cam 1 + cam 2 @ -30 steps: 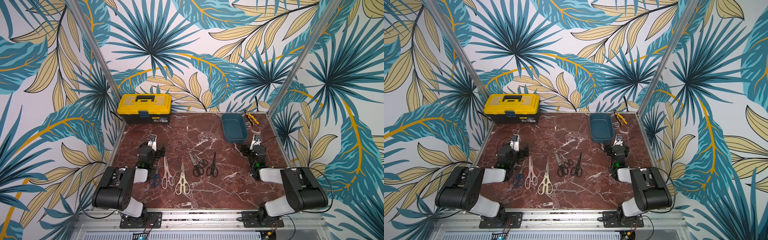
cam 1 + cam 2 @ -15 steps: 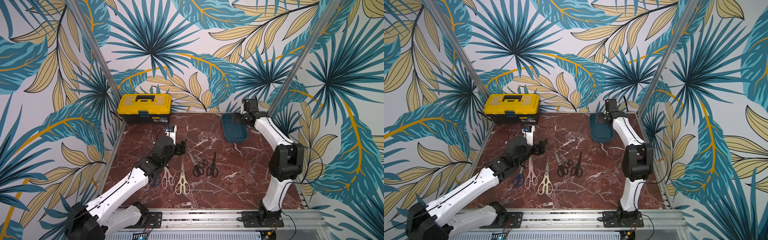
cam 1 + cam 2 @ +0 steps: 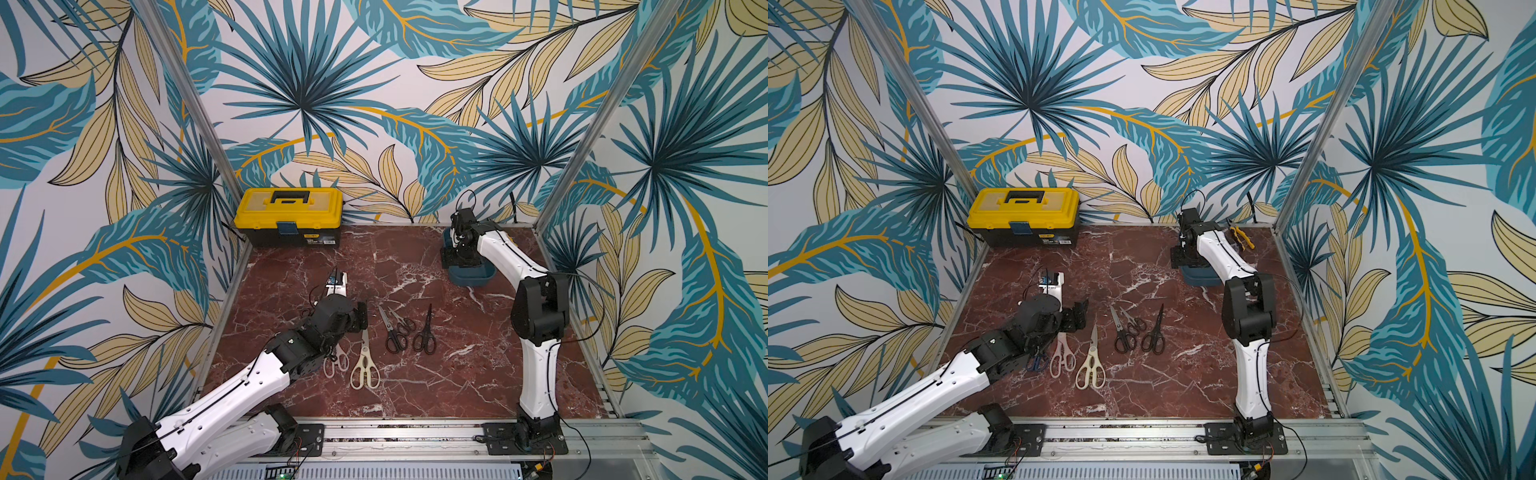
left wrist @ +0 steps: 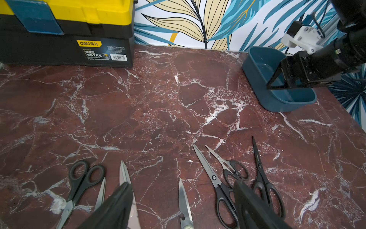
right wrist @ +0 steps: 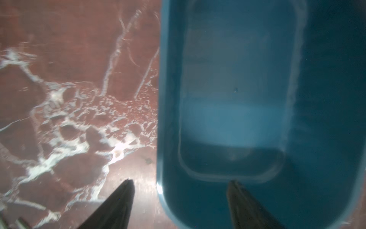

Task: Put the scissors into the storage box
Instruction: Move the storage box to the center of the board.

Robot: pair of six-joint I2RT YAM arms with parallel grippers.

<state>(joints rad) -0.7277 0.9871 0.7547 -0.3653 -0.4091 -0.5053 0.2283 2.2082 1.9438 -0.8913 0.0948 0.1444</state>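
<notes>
Left fingers [image 4: 118,206] apart, clamped on nothing, well above the row of scissors [image 3: 395,332]. Right fingers [image 5: 118,204] apart too, astride one long wall of the storage box [image 3: 473,276]: one tip inside, one outside above the worktop [image 3: 415,395]; contact not discernible. Scissors flat on worktop, side by side, front-middle, well apart from box. Box at back right; yellow toolbox [image 3: 289,216] back left; yellow-handled pliers [image 3: 1241,237] near box, back corner
</notes>
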